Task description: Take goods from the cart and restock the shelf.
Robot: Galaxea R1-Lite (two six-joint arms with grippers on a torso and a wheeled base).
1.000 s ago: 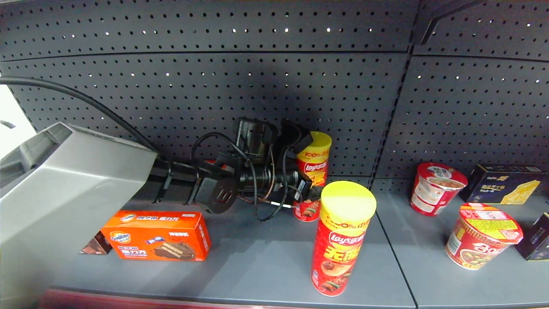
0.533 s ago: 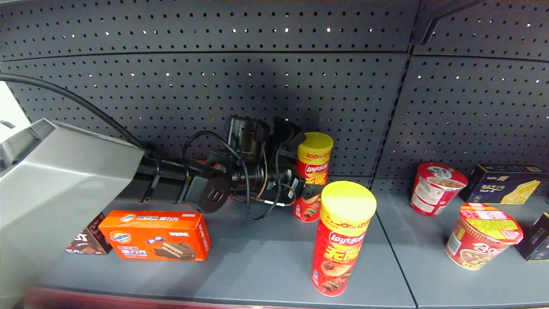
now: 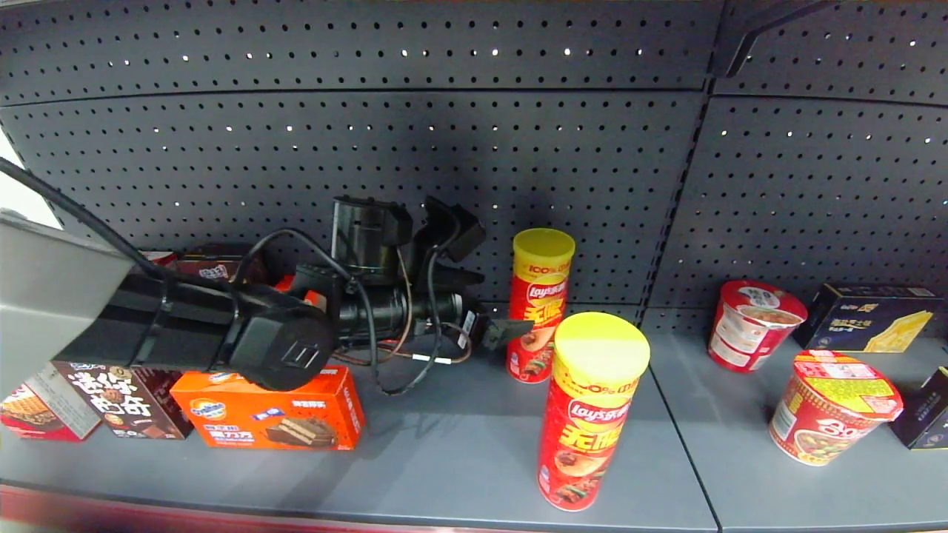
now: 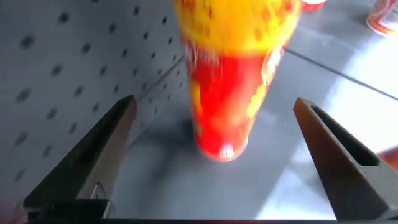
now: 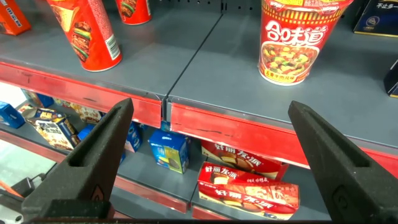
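Note:
A red chip can with a yellow lid (image 3: pixel 542 296) stands upright at the back of the grey shelf (image 3: pixel 459 451), by the pegboard. My left gripper (image 3: pixel 500 280) is open just to its left, clear of it. In the left wrist view the same can (image 4: pixel 233 81) stands ahead of the spread gripper (image 4: pixel 214 104), touching neither finger. A second chip can (image 3: pixel 591 411) stands nearer the shelf's front. My right gripper (image 5: pixel 209 107) is open and holds nothing, out in front of the shelf's red edge (image 5: pixel 249 124).
An orange snack box (image 3: pixel 274 407) and a brown box (image 3: pixel 122 396) lie under the left arm. Two noodle cups (image 3: pixel 833 407) (image 3: pixel 752 314) and a dark box (image 3: pixel 870 318) stand on the right. Boxed goods (image 5: pixel 249 180) fill the lower shelf.
The left arm has drawn back to the left, away from the rear chip can, which stays standing. Boxes at the shelf's left end have come into sight.

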